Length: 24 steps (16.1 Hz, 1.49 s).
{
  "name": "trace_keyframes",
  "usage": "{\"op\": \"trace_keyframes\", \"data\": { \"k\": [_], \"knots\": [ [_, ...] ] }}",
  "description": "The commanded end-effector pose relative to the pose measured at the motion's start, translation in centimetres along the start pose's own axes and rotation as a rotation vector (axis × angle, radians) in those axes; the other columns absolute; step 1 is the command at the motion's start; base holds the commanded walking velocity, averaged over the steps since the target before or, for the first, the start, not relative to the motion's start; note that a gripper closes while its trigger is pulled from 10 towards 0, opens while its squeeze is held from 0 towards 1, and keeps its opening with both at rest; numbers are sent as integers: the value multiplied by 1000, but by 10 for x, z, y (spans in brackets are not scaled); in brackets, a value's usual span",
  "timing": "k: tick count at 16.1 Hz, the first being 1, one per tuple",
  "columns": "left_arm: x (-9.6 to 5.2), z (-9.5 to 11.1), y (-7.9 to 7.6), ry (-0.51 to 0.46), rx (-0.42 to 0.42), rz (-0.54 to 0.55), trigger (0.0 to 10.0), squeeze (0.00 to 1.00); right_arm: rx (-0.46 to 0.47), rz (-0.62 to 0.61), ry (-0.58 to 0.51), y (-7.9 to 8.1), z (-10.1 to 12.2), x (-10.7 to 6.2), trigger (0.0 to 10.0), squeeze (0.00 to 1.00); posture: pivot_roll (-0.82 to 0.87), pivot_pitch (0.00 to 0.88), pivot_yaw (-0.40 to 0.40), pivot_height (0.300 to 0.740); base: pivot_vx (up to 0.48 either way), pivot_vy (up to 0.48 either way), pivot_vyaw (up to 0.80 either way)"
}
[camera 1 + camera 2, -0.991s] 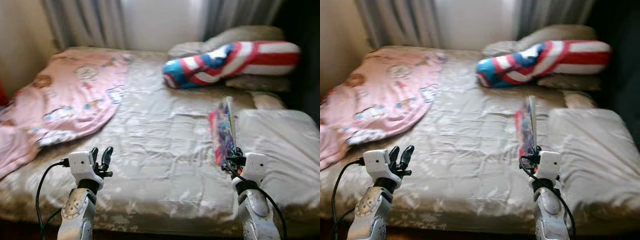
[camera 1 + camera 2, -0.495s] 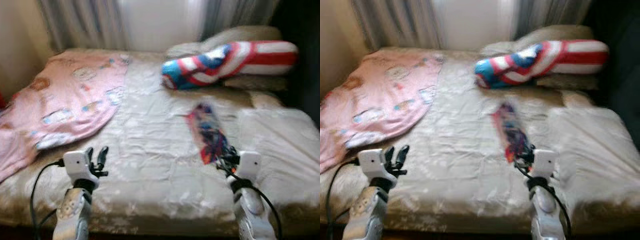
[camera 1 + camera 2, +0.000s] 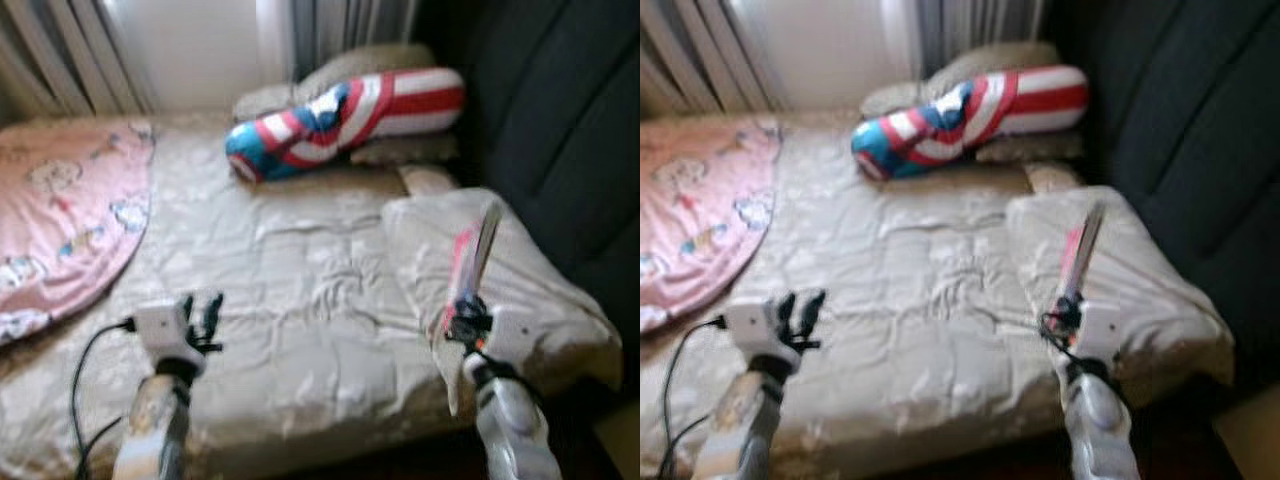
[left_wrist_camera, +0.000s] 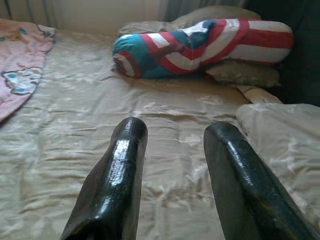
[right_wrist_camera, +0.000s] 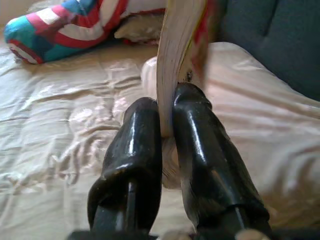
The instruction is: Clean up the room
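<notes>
My right gripper [image 3: 462, 322] is shut on a thin book with a red and blue cover [image 3: 470, 262], held edge-up over the folded beige quilt [image 3: 520, 270] at the bed's right side. In the right wrist view the book's pale page edge [image 5: 176, 55] stands clamped between the black fingers [image 5: 197, 130]. My left gripper [image 3: 204, 310] is open and holds nothing above the front of the beige bedsheet [image 3: 290, 280]; its fingers [image 4: 120, 165] stand apart in the left wrist view.
A long red, white and blue bolster pillow [image 3: 345, 110] lies at the head of the bed before beige pillows [image 3: 370, 65]. A pink printed blanket [image 3: 60, 210] covers the bed's left part. A dark curtain or wall [image 3: 560, 130] rises on the right; grey curtains [image 3: 330, 25] hang behind.
The camera has swung to the right, so the bed slid left in view. The book tipped flat half a second ago and now stands edge-up again in my right gripper.
</notes>
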<state>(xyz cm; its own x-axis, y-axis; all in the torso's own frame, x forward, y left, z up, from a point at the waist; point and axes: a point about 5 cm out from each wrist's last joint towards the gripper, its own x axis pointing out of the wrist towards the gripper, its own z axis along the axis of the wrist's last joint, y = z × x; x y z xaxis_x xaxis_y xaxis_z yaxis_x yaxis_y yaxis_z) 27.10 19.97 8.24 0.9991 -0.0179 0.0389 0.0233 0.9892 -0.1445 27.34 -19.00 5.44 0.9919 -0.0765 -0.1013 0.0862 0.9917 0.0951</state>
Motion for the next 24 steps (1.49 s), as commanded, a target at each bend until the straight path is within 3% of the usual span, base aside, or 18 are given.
{"op": "trace_keyframes", "data": {
  "k": [1, 8, 19, 24],
  "knots": [
    [-2, 2, 4, -3, 1, 13, 10000, 0, -1, 41, -62, 7, 14, 4, 10000, 0, -9, 49, -38, 740, 0, 0, 0],
    [-1, 1, 4, 2, -6, 15, 10000, 0, -29, 130, -78, 16, 16, 2, 10000, 0, -9, 54, -37, 740, 0, 154, 229],
    [-1, 1, 1, 11, 2, -2, 10000, 0, -19, 120, -55, 13, 13, 1, 10000, 0, -10, 61, -32, 740, 0, 0, 0],
    [-1, 0, 1, 16, 3, -1, 10000, 0, -9, 149, -57, 16, 12, -1, 10000, 0, -10, 62, -29, 740, 0, 0, 558]
  ]
}}
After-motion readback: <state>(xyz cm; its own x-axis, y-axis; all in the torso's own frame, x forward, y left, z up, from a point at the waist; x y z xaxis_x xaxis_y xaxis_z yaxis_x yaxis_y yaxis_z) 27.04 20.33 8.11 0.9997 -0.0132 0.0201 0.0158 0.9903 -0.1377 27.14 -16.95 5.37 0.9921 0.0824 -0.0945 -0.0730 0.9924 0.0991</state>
